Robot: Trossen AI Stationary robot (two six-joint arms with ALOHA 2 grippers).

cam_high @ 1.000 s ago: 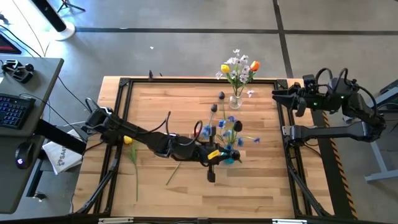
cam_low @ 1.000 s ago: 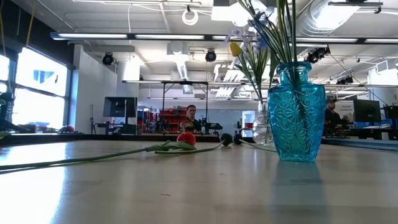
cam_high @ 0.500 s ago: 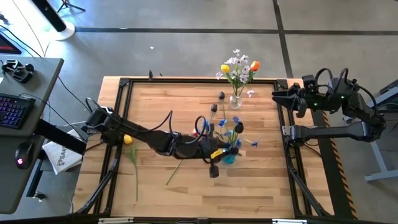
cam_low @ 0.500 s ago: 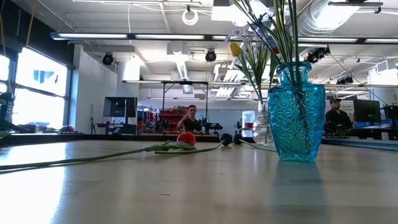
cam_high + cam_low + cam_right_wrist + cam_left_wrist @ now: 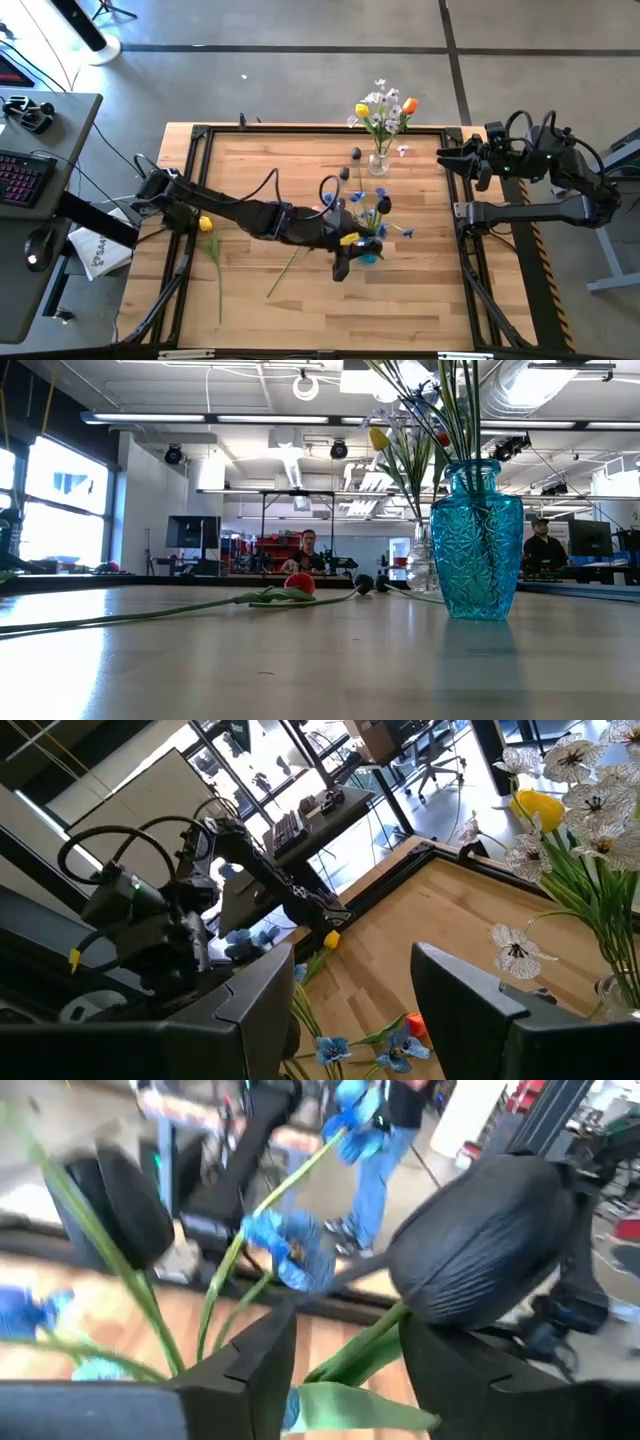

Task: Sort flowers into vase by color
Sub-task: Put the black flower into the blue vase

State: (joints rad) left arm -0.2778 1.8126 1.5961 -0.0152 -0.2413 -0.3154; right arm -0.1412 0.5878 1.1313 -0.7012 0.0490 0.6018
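Left gripper at frame centre over blue vase, shifted slightly since a second ago; jaws now parted around dark purple tulip stem, earlier clamped. Blue sprays stand in vase. Right gripper unchanged at right surface edge, jaws spread, empty.

Bright even overhead light, glare from windows, left wrist view motion-blurred, soft shadows
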